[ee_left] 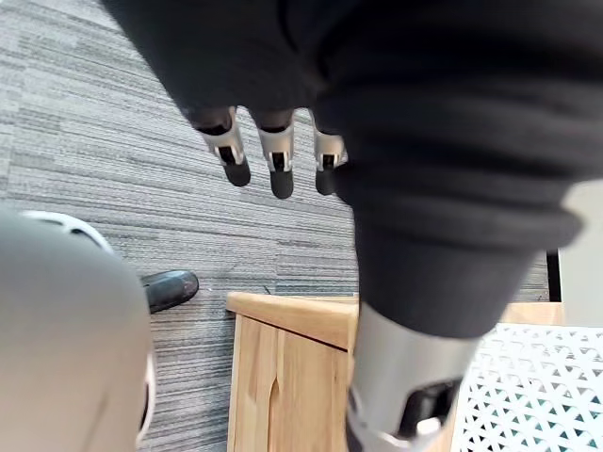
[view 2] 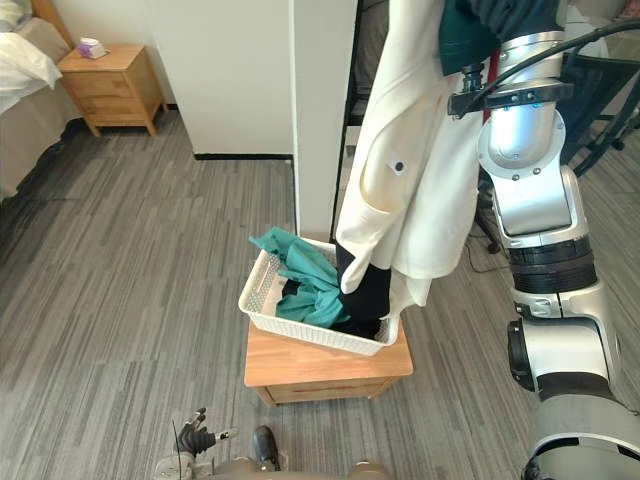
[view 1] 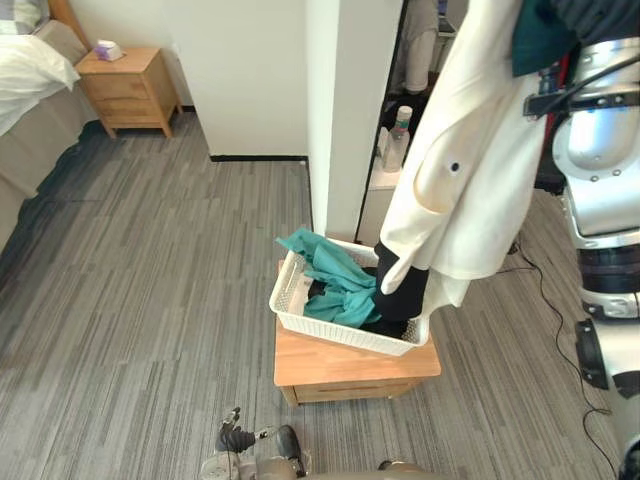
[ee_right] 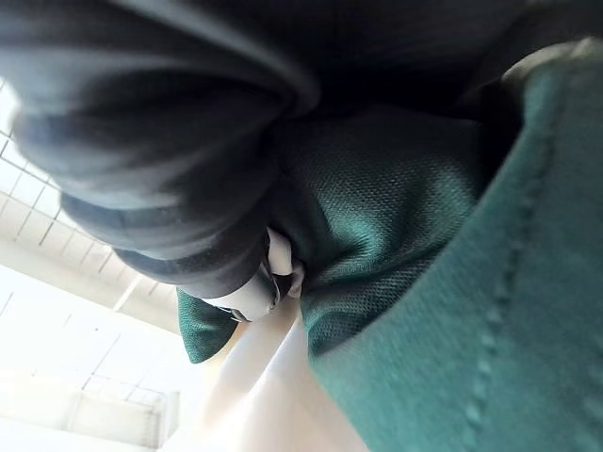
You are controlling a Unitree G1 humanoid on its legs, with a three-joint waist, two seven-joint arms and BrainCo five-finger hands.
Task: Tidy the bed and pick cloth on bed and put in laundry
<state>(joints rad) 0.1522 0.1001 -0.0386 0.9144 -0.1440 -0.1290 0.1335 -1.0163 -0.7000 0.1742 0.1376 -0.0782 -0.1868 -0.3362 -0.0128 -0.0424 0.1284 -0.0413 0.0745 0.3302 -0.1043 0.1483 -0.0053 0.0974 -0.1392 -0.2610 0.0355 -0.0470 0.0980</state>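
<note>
My right hand [ee_right: 276, 271] is raised high at the right, its fingers curled into a dark green cloth [view 2: 463, 30] and a long cream garment [view 1: 470, 150]. The garment hangs down over a white laundry basket [view 1: 292, 295]. Its lower end, with a black piece [view 1: 402, 288], dips into the basket's right side. A teal cloth [view 1: 335, 282] lies inside the basket. My left hand [view 1: 235, 436] is above table height in front of the basket, its fingers [ee_left: 273, 160] straight and holding nothing.
The basket stands on a low wooden table [view 1: 350, 365]. A white pillar [view 1: 345, 100] rises just behind it. A bed [view 1: 25, 75] and a wooden nightstand [view 1: 125, 88] are far off at the back left, across grey floor.
</note>
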